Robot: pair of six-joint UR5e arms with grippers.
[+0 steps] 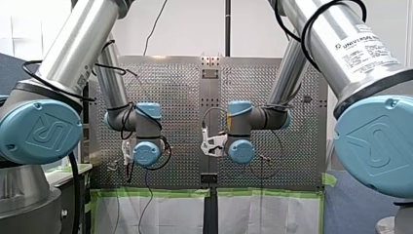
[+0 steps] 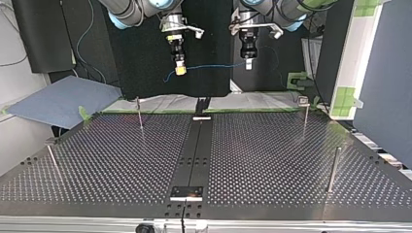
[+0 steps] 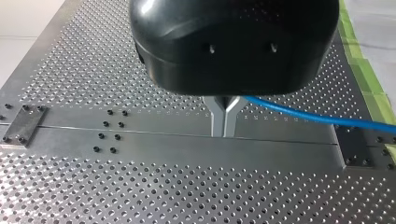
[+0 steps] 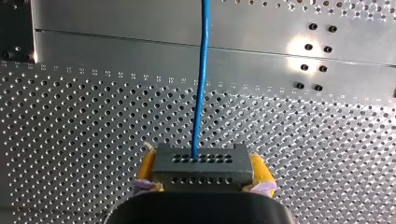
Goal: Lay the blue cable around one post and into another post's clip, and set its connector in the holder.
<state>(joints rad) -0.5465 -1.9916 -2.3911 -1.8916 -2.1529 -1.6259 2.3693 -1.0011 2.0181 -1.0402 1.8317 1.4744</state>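
The desk point(image 4: 93, 116) is bare perforated metal, brushed and shiny. Above it, the blue cable point(image 4: 201, 84) has a smooth, slightly glossy plastic jacket; its connector point(image 4: 203, 168) is matt dark-grey plastic. My right gripper point(image 4: 203, 173) has matt yellow pads point(image 4: 148, 164); my left gripper point(image 3: 225, 126) has a glossy black plastic housing and bare metal fingers point(image 3: 217, 119).

Front view: behind and above the arms' shoulders, facing along the grey perforated metal table point(image 1: 170, 97).
Top view: across the table, high, facing the arms.
Left wrist view: close above the table, along the black metal-fingered left gripper point(image 3: 225, 133).
Right wrist view: close, along the yellow-padded right gripper point(image 4: 201, 161) over its dark grey connector block point(image 4: 187, 170).
Shared: table in all; thin blue cable point(image 2: 214, 66) in top and wrist views.
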